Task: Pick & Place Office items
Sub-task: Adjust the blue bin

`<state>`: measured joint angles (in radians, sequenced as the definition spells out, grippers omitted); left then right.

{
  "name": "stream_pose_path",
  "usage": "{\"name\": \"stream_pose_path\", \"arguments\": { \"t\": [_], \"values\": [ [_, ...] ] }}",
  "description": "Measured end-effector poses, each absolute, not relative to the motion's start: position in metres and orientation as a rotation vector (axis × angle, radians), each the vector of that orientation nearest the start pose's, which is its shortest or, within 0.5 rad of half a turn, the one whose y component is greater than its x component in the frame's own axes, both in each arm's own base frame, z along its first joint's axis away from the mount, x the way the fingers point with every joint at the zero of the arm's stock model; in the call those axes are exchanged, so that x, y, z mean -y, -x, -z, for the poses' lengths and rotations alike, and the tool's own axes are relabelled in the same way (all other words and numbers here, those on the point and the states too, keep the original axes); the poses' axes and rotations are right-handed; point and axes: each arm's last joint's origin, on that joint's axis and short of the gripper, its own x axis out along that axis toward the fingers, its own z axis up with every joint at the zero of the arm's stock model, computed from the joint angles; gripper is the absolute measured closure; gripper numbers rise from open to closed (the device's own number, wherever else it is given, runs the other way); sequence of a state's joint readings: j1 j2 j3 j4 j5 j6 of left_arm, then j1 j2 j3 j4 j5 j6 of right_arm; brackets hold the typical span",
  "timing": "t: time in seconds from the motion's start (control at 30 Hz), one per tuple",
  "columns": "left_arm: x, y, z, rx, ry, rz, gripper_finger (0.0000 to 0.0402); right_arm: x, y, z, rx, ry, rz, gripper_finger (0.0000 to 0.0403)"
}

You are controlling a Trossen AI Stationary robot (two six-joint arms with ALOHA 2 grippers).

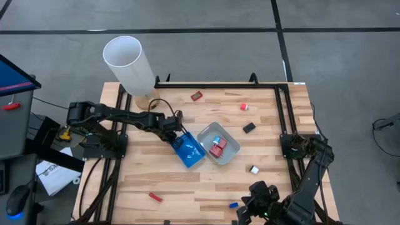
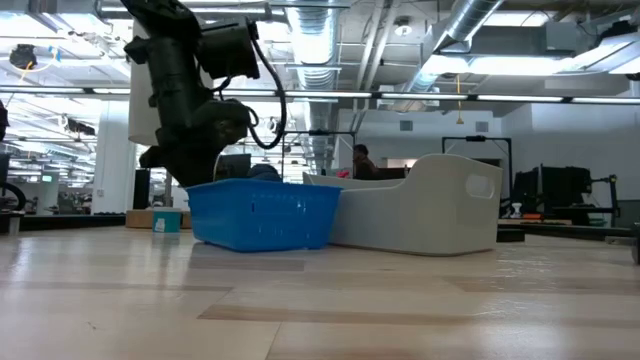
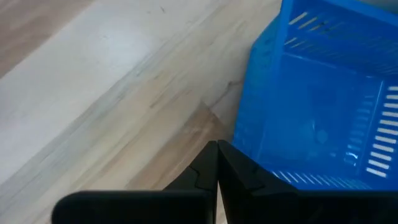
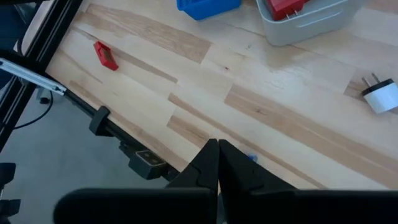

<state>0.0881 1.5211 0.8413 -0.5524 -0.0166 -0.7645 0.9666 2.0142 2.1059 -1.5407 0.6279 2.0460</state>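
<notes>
- Office items are scattered over the table (image 1: 206, 187), and we count them from the near edge outward: a blue piece (image 1: 233, 204) at the front edge, a red clip (image 1: 154, 197), a white plug (image 1: 254, 169), red pieces (image 1: 217, 147) in the grey tray (image 1: 230, 154), a black block (image 1: 249, 127), a red-and-white piece (image 1: 244, 107), and a red block (image 1: 196, 95) farthest back.
- That makes six loose items outside the trays; the number inside the grey tray we cannot tell.
- Right gripper (image 1: 249, 209) sits at the near edge, fingers pressed together and holding nothing.
- The blue piece lies just beside it, toward the table's middle, so we judge the right arm far nearer to it.
- Left gripper (image 1: 177, 133) hangs at the rim of the blue tray (image 1: 190, 155), fingers (image 3: 214, 168) closed on it.
- We count two trays, touching at one corner, and one white cylinder (image 1: 128, 62) at the back.
</notes>
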Motion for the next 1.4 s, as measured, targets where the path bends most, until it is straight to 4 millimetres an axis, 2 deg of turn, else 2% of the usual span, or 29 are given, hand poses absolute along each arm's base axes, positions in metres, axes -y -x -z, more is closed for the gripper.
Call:
{"name": "stream_pose_path", "arguments": {
  "t": [0.6, 1.4],
  "values": [
    [0.004, -0.277, -0.172, -1.066, 0.743, -0.462, 0.0401, -0.303, -0.235, -0.334, -0.721, -0.816, 0.708, 0.0402],
    [0.016, -0.288, -0.178, -0.944, 0.791, -0.399, 0.0401, -0.304, -0.237, -0.335, -0.692, -0.831, 0.696, 0.0402]
  ]
}}
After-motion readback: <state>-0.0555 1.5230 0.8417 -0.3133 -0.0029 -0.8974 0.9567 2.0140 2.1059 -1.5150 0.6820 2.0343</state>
